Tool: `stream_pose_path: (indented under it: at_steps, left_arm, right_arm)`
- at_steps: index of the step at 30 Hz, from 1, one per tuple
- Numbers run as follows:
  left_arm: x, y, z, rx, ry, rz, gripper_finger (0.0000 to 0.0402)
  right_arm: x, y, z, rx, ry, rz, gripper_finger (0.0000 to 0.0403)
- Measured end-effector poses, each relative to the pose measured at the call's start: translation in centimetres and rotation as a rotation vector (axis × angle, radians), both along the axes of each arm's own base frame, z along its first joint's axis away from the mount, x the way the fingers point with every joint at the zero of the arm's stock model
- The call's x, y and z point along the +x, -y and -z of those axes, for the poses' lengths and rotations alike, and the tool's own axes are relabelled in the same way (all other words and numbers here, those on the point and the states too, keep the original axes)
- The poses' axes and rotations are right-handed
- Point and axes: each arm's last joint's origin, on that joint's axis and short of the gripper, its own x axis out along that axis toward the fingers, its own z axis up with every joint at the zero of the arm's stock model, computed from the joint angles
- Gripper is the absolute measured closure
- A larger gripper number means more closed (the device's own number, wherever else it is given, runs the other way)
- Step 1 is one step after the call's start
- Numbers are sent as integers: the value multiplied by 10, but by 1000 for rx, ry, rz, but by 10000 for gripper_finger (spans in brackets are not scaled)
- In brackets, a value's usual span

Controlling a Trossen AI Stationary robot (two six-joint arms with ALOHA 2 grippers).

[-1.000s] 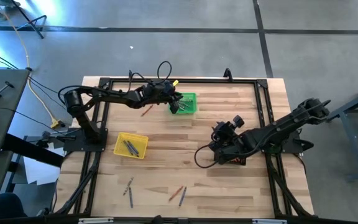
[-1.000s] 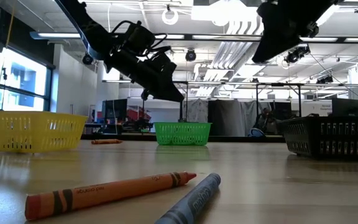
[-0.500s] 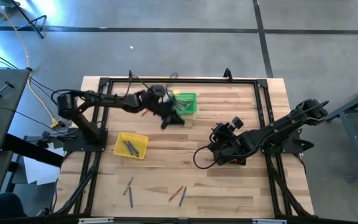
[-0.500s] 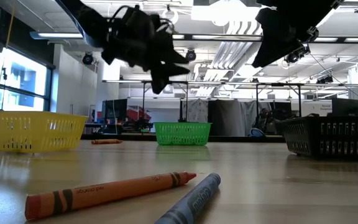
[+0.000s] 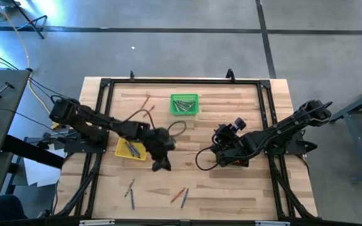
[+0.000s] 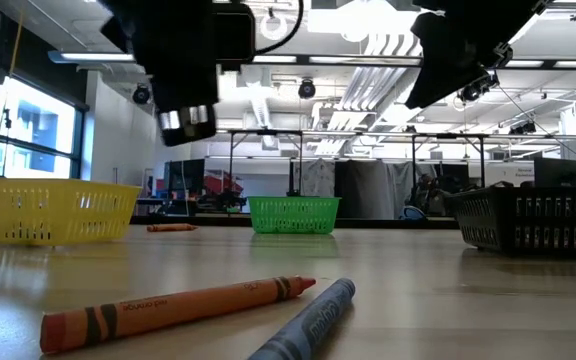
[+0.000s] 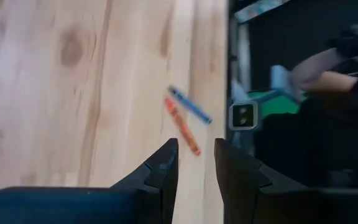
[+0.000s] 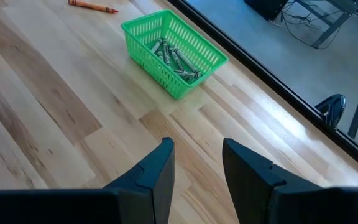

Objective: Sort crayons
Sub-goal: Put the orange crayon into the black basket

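Crayons lie partly sorted. Nearest the front edge, an orange crayon [image 6: 173,308] and a blue crayon [image 6: 308,327] lie close together, with a grey pair [image 5: 131,189] beside them, all unsorted. The left gripper [image 5: 160,164] hangs above them, fingers parted, holding nothing. Farther back, the yellow basket [image 5: 132,146] holds grey ones and the right gripper [image 5: 220,135] waits spread. Farthest, the green basket [image 5: 185,104] holds several; two orange crayons [image 5: 147,108] lie loose nearby. Wrapper printing is partly readable.

A green basket [image 8: 174,53] on the wood table [image 8: 55,124] holds several crayons [image 8: 174,57], seemingly dark green; an orange crayon [image 8: 93,6] lies apart from it.
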Motion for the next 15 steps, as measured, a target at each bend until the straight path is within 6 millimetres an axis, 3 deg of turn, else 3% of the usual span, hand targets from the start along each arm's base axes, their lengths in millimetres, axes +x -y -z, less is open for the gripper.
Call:
stream_pose_path:
  at_steps: [5, 11, 15]
  left_arm:
    - [-5, 27, 6, 58, -42, -32, 307]
    - [-9, 46, 6, 143, -21, -89, 307]
    - [0, 68, 5, 163, -26, -40, 307]
  right_arm:
    - [0, 0, 0, 2, 4, 0, 275]
    - [2, -1, -1, 12, 28, 0, 275]
    - [4, -2, -1, 22, 51, -2, 275]
